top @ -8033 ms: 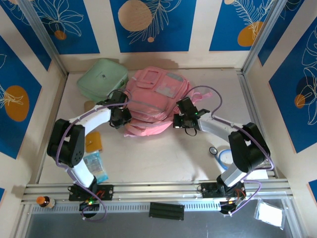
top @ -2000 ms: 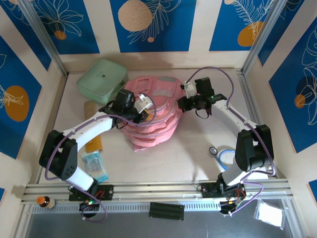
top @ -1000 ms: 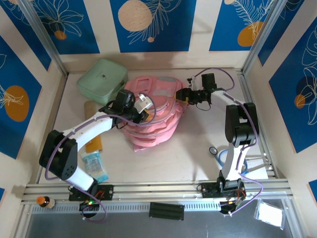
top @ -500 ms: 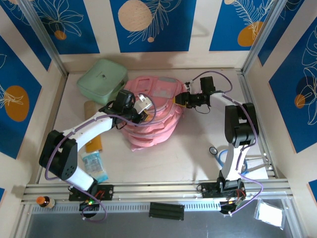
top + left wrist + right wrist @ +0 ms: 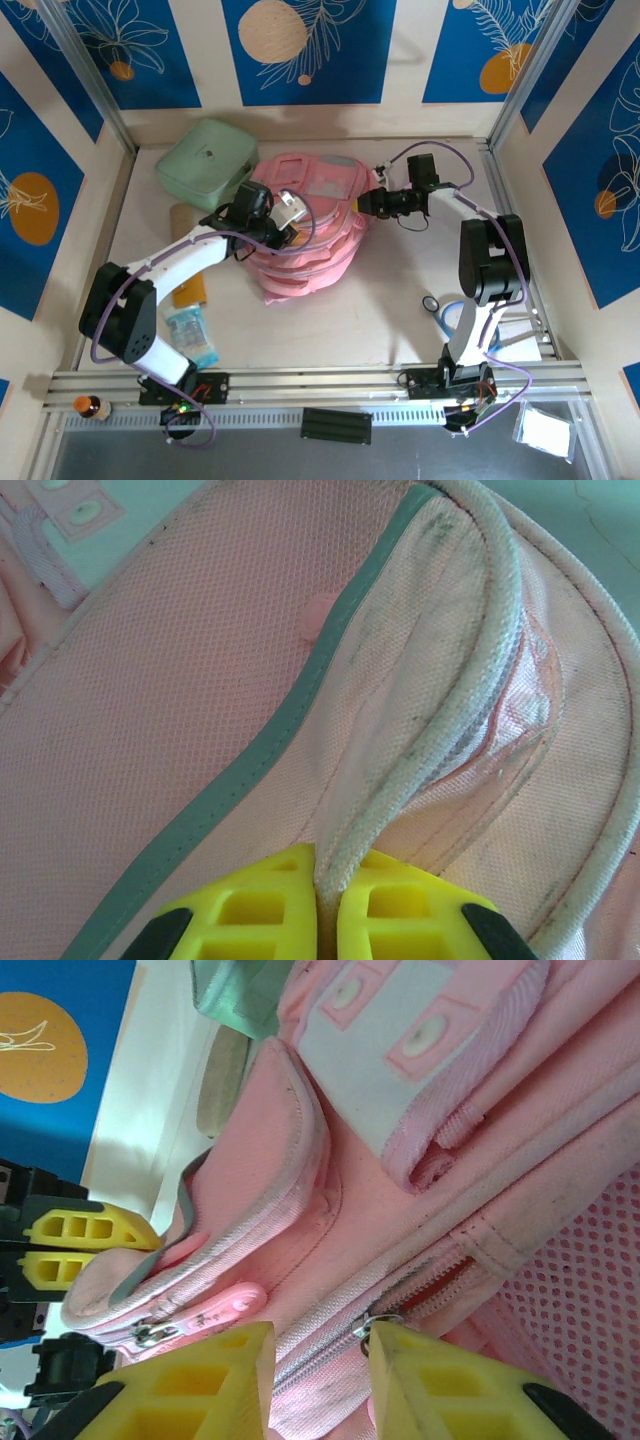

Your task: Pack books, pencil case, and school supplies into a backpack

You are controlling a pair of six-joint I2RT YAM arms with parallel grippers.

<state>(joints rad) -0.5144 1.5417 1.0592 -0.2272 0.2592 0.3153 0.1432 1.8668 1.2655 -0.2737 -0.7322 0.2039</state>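
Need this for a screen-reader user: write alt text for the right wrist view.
The right hand, its two yellow fingers apart, straddles a metal zipper pull on the pink backpack. At the left edge, the left hand pinches a flap of the backpack; a mint-green case shows at the top.

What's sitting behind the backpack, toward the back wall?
The mint-green square case lies behind the backpack, at its back-left corner and right against it. Whether the pink fabric covers part of the case's near edge cannot be seen.
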